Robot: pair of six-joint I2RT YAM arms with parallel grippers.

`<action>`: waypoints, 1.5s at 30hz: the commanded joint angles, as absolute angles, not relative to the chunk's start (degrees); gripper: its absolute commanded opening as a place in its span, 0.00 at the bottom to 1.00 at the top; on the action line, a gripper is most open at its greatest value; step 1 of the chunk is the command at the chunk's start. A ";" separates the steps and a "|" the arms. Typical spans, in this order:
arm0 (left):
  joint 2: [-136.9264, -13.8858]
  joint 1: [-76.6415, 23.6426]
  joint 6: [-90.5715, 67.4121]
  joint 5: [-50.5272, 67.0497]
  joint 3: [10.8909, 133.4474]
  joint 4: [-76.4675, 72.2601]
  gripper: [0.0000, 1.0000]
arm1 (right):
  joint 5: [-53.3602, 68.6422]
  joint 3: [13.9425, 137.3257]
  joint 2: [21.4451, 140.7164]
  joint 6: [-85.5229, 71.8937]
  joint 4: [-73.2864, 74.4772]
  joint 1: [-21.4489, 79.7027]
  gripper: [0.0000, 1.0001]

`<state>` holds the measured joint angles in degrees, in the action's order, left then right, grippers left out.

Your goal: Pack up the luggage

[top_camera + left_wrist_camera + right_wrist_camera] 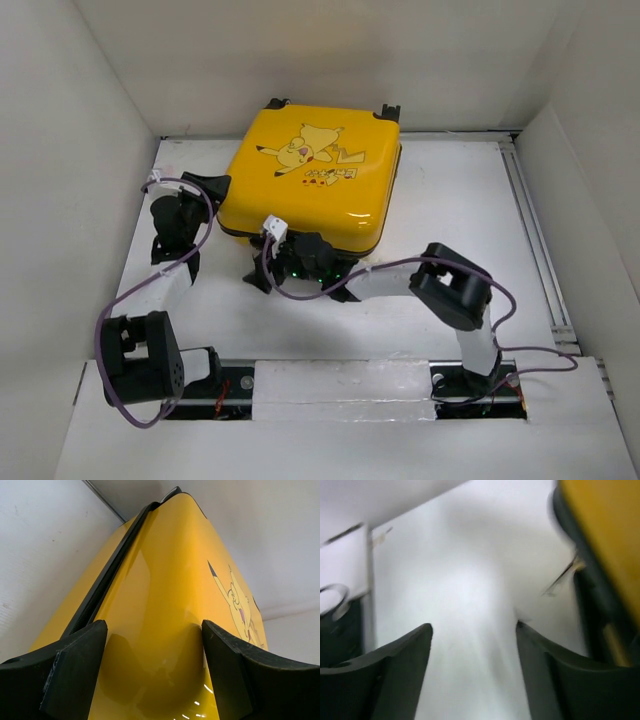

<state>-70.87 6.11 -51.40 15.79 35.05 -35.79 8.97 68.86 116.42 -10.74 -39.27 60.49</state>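
The luggage (312, 180) is lying flat and shut on the white surface (450, 200), print side up, sitting toward 12 o'clock from the middle in the overhead view; its wheels (390, 112) are pointing at the far wall. Nothing loose is showing around it, so the filling and the lowering of the lid are looking done. What is probably remaining is running the zipper; the black zipper trim (107, 577) is showing along the seam, but whether it is fully closed cannot be told.

The left end effector (212, 186) is sitting at the luggage's 9 o'clock corner; its fingers (75, 675) are standing wide apart with the yellow shell rising between them, and they are gripping nothing. The right end effector (260, 275) is lying low at about 7 o'clock of the luggage, pointing along the near edge; its wrist view is blurred, but its fingers (395, 670) are spread and holding nothing, with bare surface between them and the luggage's edge passing at 2 o'clock.

Purple cables (130, 290) are looping round both arms; the enclosure walls (80, 150) are crowding in at 9 and 12 o'clock, leaving little room there. The two arms are working close together at the near-left corner, which looks the likeliest place for them to foul each other.
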 commanded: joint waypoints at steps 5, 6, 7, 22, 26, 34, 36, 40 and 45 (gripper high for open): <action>-73.83 5.01 -50.80 19.08 35.42 -35.06 0.71 | 14.06 62.75 94.77 -9.68 -21.90 60.04 0.79; -74.35 5.01 -51.58 19.07 35.42 -35.07 0.71 | 12.84 59.97 92.22 -9.67 -21.28 59.51 0.76; -74.36 5.01 -52.20 17.94 34.90 -35.68 0.71 | 10.92 58.38 86.63 -9.67 -21.27 58.89 0.67; -67.85 8.25 -60.73 3.09 34.28 -35.77 0.74 | -3.00 52.81 81.72 -22.15 -15.74 14.60 0.00; -74.86 8.26 -59.08 4.80 40.06 -33.23 0.74 | -0.18 57.21 87.18 -22.76 -15.12 13.36 0.00; -93.78 4.24 -57.31 16.62 45.71 -37.00 0.68 | 2.01 64.41 96.14 -21.71 -13.97 15.46 0.00; -93.78 2.91 -57.30 16.00 44.04 -37.00 0.68 | 2.63 65.91 99.22 -20.22 -13.37 16.87 0.00; -89.66 1.05 -58.09 18.18 35.54 -41.12 0.66 | 6.66 71.09 104.41 -18.37 -12.13 20.91 0.00; -76.33 -6.22 -56.00 14.60 26.99 -39.13 0.66 | 12.12 75.49 107.31 -15.56 -12.13 23.12 0.00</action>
<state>-85.08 3.18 -61.41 6.20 30.89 -38.68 -0.86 70.89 106.04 -15.38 -10.07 16.03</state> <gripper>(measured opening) 0.664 0.009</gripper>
